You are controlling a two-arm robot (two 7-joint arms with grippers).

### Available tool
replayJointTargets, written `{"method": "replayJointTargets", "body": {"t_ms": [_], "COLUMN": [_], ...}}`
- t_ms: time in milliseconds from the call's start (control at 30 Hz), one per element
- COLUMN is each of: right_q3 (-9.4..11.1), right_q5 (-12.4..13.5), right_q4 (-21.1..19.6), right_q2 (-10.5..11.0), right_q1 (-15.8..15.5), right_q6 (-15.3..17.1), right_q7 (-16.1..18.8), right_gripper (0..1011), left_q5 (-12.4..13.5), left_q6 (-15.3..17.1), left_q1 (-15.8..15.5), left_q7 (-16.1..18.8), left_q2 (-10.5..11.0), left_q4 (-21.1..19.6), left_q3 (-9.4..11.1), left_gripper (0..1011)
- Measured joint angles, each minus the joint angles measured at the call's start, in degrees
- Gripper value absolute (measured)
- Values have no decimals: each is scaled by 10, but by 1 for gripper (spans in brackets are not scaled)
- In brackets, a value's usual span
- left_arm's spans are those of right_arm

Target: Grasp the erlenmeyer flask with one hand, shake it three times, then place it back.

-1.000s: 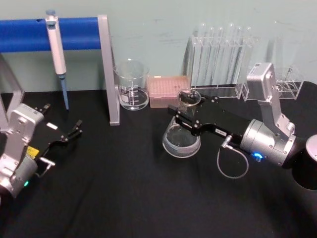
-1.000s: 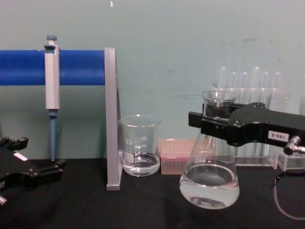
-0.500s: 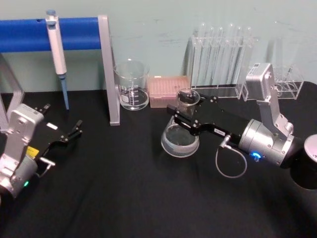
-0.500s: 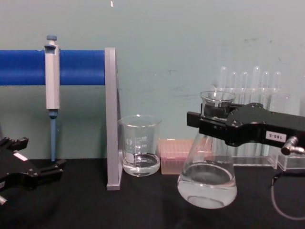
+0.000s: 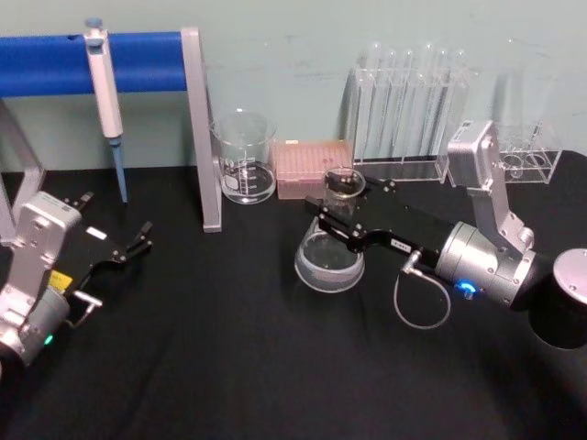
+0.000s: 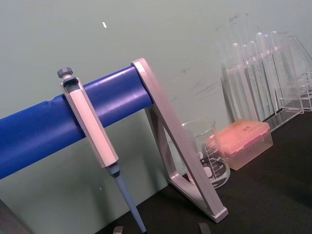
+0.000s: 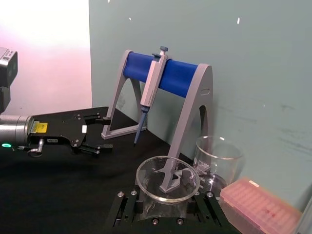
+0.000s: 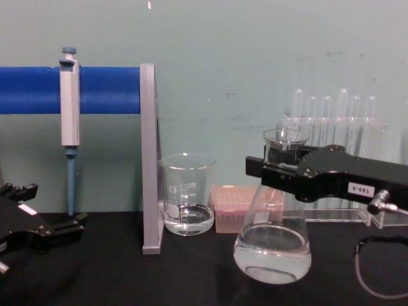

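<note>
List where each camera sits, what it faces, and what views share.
Head view: high, looking down at the table; left gripper parked open, right gripper clamping the erlenmeyer flask by its neck.
Chest view: low, looking level across the table; both grippers enter from its sides.
Left wrist view: faces the pipette, beaker and tip box; two grey tips, maybe its fingers.
Right wrist view: looks past its own jaws and the flask's mouth toward the left gripper.
Shared: pipette and beaker appear in all four.
</note>
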Motion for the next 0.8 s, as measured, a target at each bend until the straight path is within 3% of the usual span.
{"method": "replayJointTargets", "body": {"t_ms": [800], "right_q3": [-25], "right_q5": [1], "right_q4": [83], "right_q2": [-25], "right_q1": [34], "right_q6": [-22], "right_q7": [31], "right_gripper": [453], "left_q5": [0], "left_q6": [0], "left_q1": [0], "left_q7": [0], "left_q2": [0], "left_q4": [0], "left_q3": [0], "left_gripper": [1001]}}
